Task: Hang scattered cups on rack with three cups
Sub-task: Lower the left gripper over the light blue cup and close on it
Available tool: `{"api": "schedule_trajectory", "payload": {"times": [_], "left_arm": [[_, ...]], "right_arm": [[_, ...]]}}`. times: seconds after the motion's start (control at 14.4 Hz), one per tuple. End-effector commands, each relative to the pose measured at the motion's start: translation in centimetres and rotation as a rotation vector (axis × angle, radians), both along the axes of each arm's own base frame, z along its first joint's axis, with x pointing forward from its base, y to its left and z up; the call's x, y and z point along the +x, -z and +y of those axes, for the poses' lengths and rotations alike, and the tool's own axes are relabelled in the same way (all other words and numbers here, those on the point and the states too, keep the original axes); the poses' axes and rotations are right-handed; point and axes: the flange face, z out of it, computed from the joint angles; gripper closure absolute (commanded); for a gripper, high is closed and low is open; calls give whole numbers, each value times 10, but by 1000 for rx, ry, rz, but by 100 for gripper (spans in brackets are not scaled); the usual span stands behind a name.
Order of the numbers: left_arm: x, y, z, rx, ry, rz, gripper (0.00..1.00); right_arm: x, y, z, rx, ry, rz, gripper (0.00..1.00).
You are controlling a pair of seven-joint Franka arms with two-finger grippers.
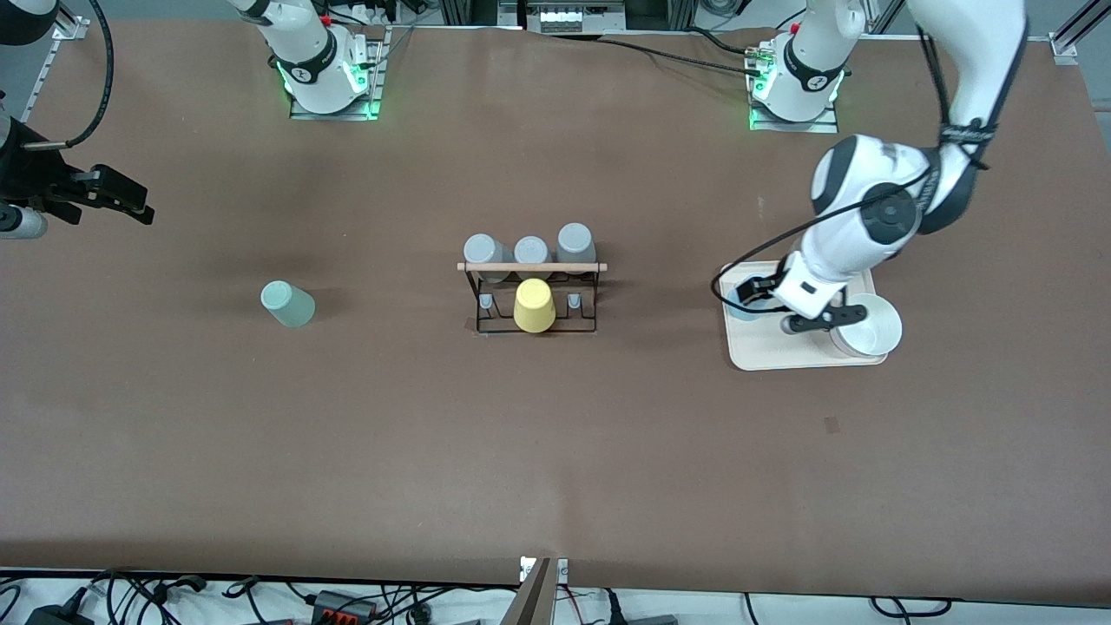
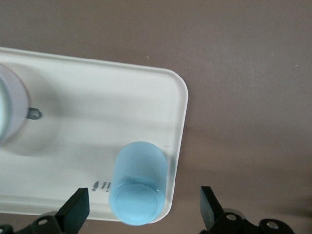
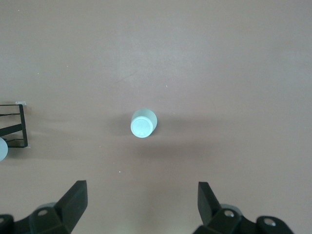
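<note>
The shallow cream plastic tray holds the upturned light blue tapered cup at its nine o'clock corner under my left gripper, jaws spread, which I judge must descend and pinch it, while the right gripper waits, jaws spread, over the brown tabletop above the upturned pale mint green tapered cup, at nine o'clock of the small black wire rack with wooden rod.

Bare table all round mint cup, blue cup hemmed by tray corner (white bowl nearby)
</note>
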Motion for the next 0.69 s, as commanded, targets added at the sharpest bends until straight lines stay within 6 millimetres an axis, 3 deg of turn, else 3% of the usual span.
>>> {"api": "schedule_trajectory", "payload": {"times": [0.0,0.35,0.62], "left_arm": [[-12,20,0,16,14,-1,0],[-20,38,1,51,38,26,1],[-22,46,1,73,36,34,20]], "right_arm": [[-8,-8,0,1,3,-6,0],[-7,-7,0,1,3,-4,0],[-7,-7,-1,1,1,-7,0]]}}
